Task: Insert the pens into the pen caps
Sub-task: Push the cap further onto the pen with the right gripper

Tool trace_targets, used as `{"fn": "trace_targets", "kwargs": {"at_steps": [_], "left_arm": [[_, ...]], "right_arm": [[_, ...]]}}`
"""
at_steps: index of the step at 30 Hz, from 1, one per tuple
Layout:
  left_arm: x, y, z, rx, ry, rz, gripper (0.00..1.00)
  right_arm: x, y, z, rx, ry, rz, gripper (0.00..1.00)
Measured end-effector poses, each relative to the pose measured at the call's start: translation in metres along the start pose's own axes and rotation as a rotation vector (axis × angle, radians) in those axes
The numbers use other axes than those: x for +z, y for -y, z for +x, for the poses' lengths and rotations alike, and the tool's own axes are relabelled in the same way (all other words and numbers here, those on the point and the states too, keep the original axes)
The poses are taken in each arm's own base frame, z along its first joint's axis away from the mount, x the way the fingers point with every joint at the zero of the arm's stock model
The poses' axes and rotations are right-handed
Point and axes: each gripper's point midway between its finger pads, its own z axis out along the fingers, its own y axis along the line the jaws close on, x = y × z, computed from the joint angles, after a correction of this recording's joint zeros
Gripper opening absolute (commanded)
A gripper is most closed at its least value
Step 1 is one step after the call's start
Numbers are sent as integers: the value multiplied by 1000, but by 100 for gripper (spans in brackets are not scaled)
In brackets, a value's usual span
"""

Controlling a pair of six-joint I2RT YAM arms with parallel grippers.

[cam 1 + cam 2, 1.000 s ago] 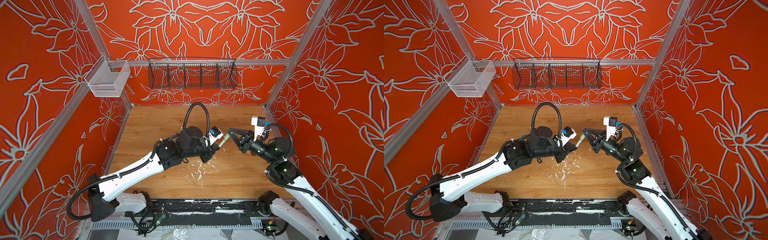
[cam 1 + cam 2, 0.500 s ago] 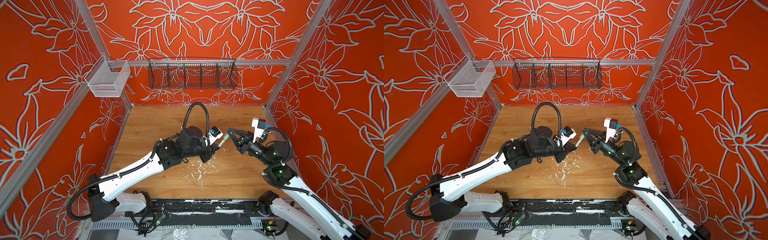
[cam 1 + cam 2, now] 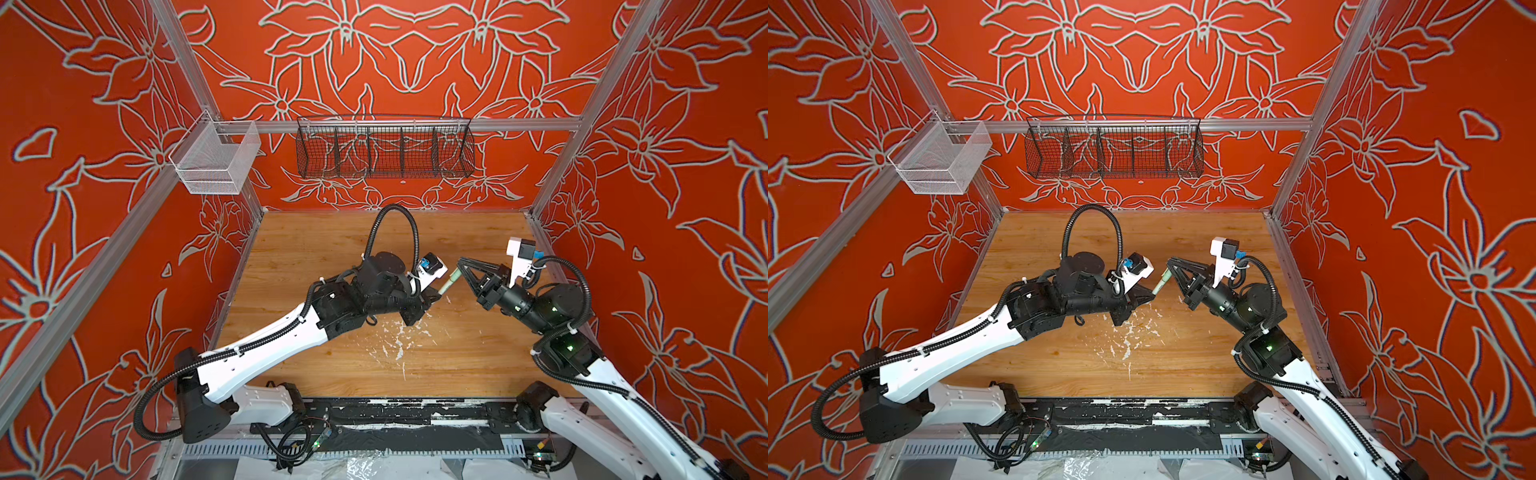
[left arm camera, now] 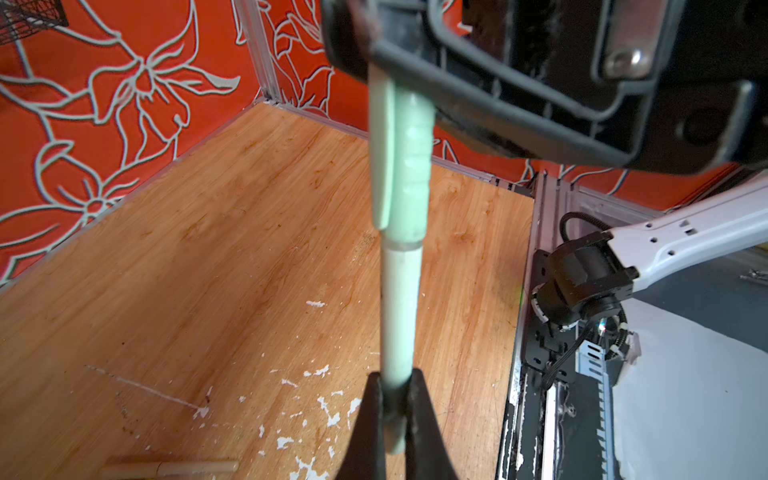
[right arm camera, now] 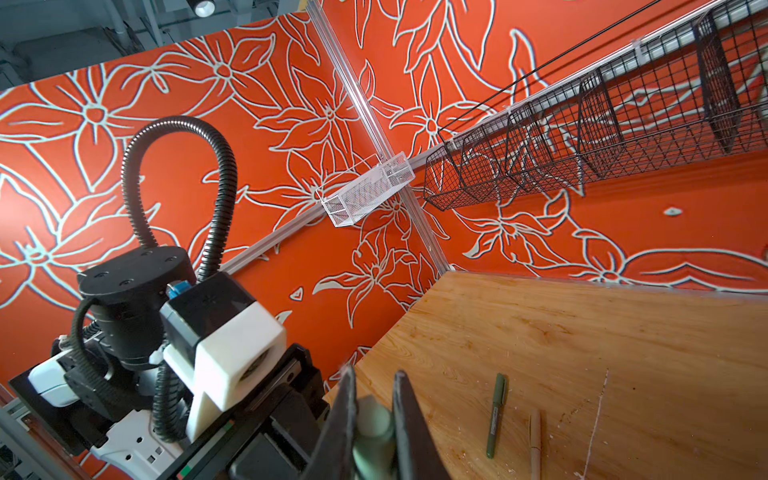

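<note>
Orange floral cell (image 3: 395,62), wooden tabletop (image 3: 332,249). Above tabletop middle, pale green pen (image 4: 399,316) clamped in left gripper (image 4: 392,395), pale green cap (image 4: 409,166) pinched in right gripper (image 5: 375,386), cap over tip. Risk judged: off-axis push, pen skewed or slipped through jaws, cap only half-seated.

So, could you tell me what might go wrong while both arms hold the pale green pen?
1. The left jaws are shut on the pale green pen and the right jaws on its cap; any uneven arm motion could bend or wrench it loose.
2. I cannot tell whether the cap is fully seated; letting go early might drop it onto the table.
</note>
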Motion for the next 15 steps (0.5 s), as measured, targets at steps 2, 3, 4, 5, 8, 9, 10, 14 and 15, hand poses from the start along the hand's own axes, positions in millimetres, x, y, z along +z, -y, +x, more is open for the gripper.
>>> {"fn": "trace_targets", "kwargs": {"at_steps": [2,3,4,5,8,9,10,14,15], "left_arm": [[2,3,-5,-3,31,22,0],[2,4,-12,-1,63,30,0],[2,5,-18,-1,90,36,0],[0,6,-27,2,127,41,0],[-6,8,-41,8,200,49,0],[-9,8,-41,5,211,49,0],[-10,8,-41,4,216,49,0],[-13,9,-35,-2,215,52,0],[-13,9,-33,-3,213,53,0]], "right_arm": [[1,-4,-6,-8,-5,1,27],[2,-7,-3,-6,-30,-5,32],[3,-8,1,-5,-53,-12,37],[4,-9,7,-1,-86,-17,40],[9,-7,17,-3,-158,-2,49],[9,-5,18,-4,-175,8,51],[9,-5,19,-11,-182,14,52],[1,-12,7,-42,-173,16,55],[-1,-15,3,-52,-164,14,55]]}}
